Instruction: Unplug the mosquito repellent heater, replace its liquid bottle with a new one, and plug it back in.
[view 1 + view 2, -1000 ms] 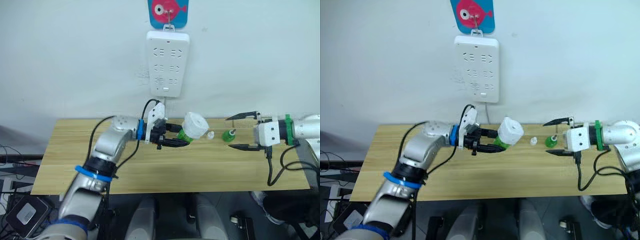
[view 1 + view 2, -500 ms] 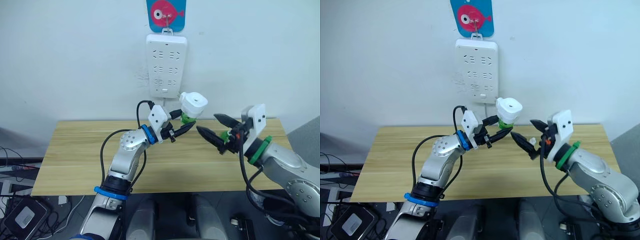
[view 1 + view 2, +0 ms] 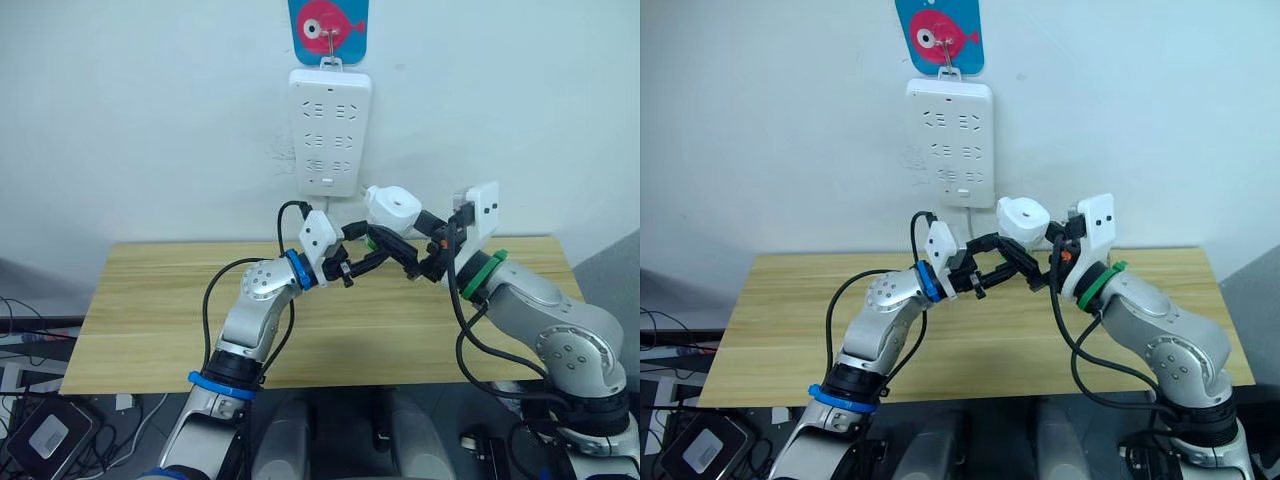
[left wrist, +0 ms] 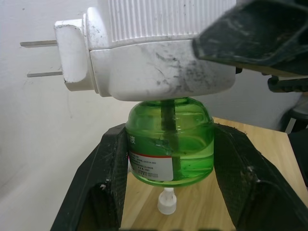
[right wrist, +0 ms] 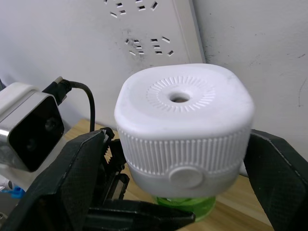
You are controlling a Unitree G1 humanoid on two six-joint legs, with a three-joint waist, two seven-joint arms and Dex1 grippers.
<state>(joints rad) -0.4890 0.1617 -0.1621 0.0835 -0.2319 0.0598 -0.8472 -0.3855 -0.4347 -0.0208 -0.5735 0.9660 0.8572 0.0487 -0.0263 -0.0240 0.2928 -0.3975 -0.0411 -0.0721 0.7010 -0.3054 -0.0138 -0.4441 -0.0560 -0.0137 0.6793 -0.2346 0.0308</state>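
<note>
I hold the mosquito repellent heater (image 3: 391, 207) up in the air between my two arms, above the back part of the wooden worktop (image 3: 150, 320) and just below the white power strip (image 3: 329, 131) that hangs on the wall under a blue and pink fish hook (image 3: 328, 18). The heater is unplugged: in the left wrist view its two metal prongs (image 4: 37, 58) stick out into free air toward the wall.

My left end effector (image 3: 372, 252) pinches its liquid bottle (image 4: 170, 141), the green bottle seated in the underside of the heater; one black finger presses on each side of the bottle's round body, and the thin wick stem shows inside the green liquid, running up into the white housing.

My right end effector (image 3: 1023, 262) comes in from the other side, with its black fingers (image 5: 275, 169) standing either side of the ribbed white shell; in the right wrist view they sit at the shell's flanks, but I cannot tell whether they press on it. The round vent hole (image 5: 179, 98) on top faces upward.

Below the held bottle, a small white screw cap (image 4: 166, 201) stands on the worktop.
</note>
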